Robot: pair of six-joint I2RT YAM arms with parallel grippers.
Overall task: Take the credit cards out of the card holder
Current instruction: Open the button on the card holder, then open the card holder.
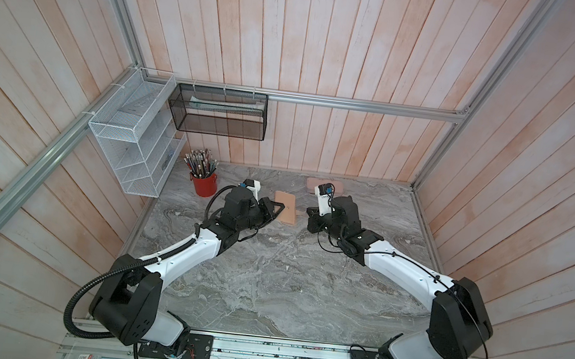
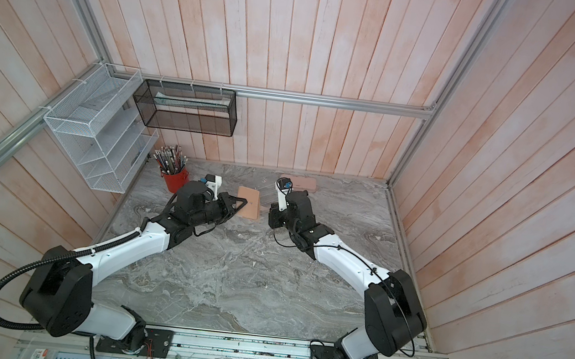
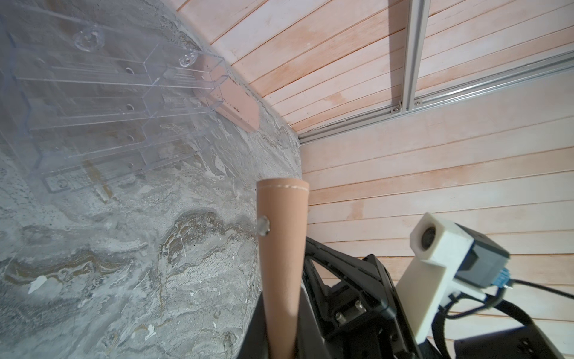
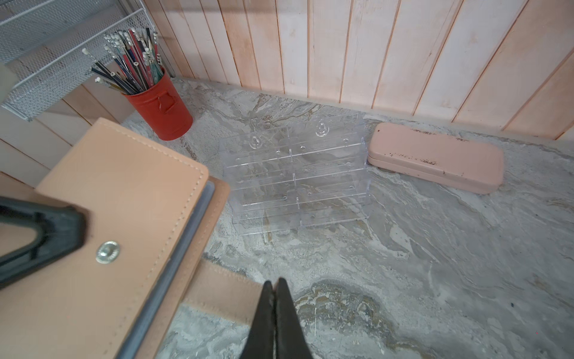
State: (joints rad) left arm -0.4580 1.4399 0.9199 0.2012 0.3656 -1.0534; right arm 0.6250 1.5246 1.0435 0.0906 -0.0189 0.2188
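Observation:
The tan-pink card holder (image 1: 285, 208) (image 2: 248, 203) is held up over the back middle of the marble table, between both arms. My left gripper (image 1: 276, 207) (image 3: 281, 310) is shut on the whole holder, which shows edge-on with a silver snap (image 3: 263, 226) in the left wrist view. My right gripper (image 4: 275, 283) (image 1: 307, 213) is shut on the end of the snap tab (image 4: 223, 290). The blue-grey sleeve edges (image 4: 186, 236) show between the covers. The credit cards are hidden.
A clear acrylic slotted rack (image 4: 295, 177) stands just behind the holder. A pale pink case (image 4: 435, 158) lies by the back wall. A red cup of pencils (image 1: 203, 181) stands at back left, under a white mesh rack (image 1: 134, 139) and a black mesh basket (image 1: 219, 112).

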